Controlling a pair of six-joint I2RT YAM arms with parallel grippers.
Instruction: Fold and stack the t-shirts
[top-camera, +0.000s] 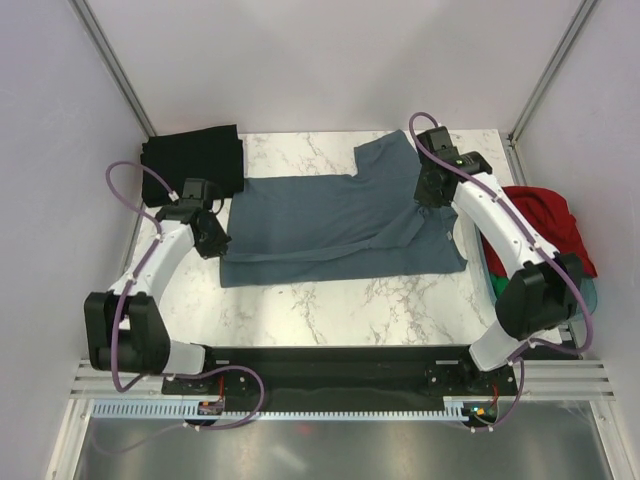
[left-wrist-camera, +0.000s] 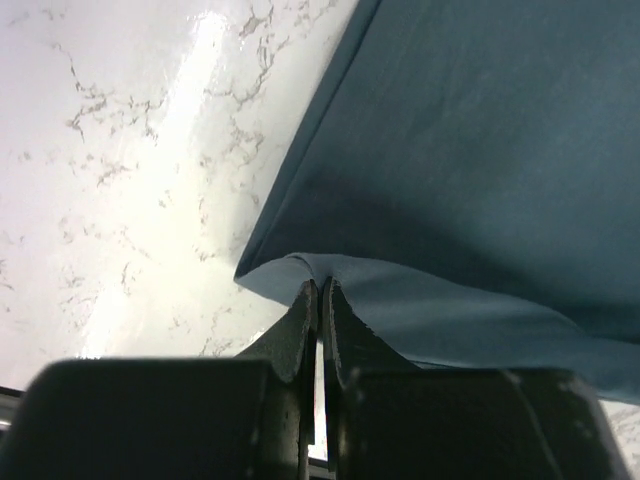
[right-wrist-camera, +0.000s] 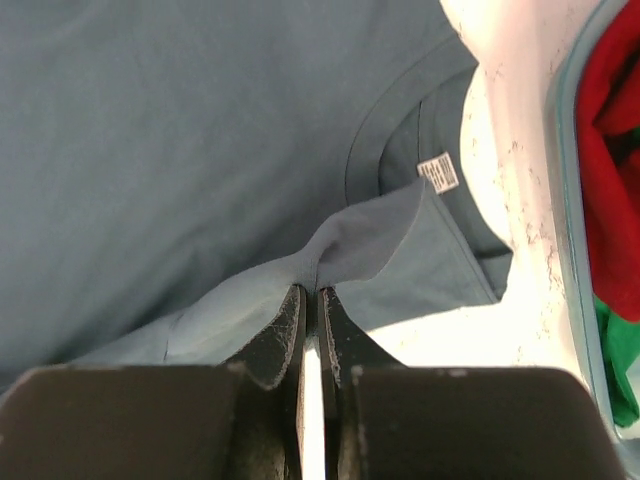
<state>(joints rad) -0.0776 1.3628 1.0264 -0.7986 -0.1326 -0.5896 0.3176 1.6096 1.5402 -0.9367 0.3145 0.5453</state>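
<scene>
Top view: the slate blue-grey soft cloth t-shirt (top-camera: 330, 225) is only partly folded. The folded black cloth t-shirt (top-camera: 195, 158) past its far-left corner looks done. The crumpled red cloth t-shirt (top-camera: 540, 215) to its right looks untouched.

Left wrist: the left gripper (left-wrist-camera: 320, 290) is pinched tight on the slate tee's corner.

Right wrist: the right gripper (right-wrist-camera: 311, 292) is clamped on a pucker near the slate tee's collar. The green cloth t-shirt (right-wrist-camera: 620, 360) sits in the pale blue plastic tub (right-wrist-camera: 567, 190). So roughly one of four is stacked.
</scene>
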